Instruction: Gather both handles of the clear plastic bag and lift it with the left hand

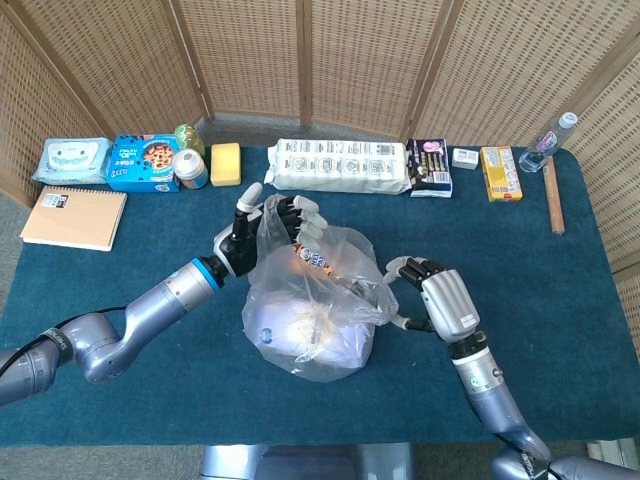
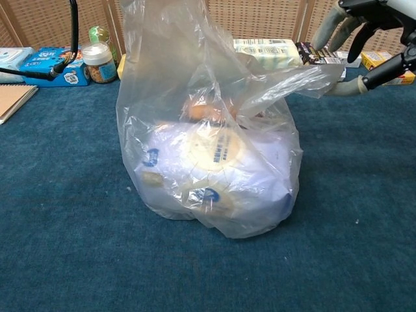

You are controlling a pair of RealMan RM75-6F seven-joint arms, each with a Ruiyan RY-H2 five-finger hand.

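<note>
The clear plastic bag (image 1: 310,325) stands mid-table with a pale lilac pack and an orange-labelled item inside; in the chest view the bag (image 2: 208,169) fills the middle. My left hand (image 1: 272,225) grips the bag's left handle (image 1: 272,215) and holds it upright; the chest view does not show this hand. The right handle (image 1: 392,300) sticks out sideways. My right hand (image 1: 432,300) is at its tip with fingers spread, the thumb below and the fingers above the loop. From the chest view, the right hand (image 2: 367,29) hovers just past the handle end (image 2: 305,77), not closed.
Along the back edge lie a wipes pack (image 1: 72,158), a blue biscuit box (image 1: 140,162), a jar (image 1: 190,168), a yellow sponge (image 1: 226,163), a long white package (image 1: 340,165), small boxes (image 1: 500,172) and a water bottle (image 1: 550,140). A notebook (image 1: 72,217) lies at the far left.
</note>
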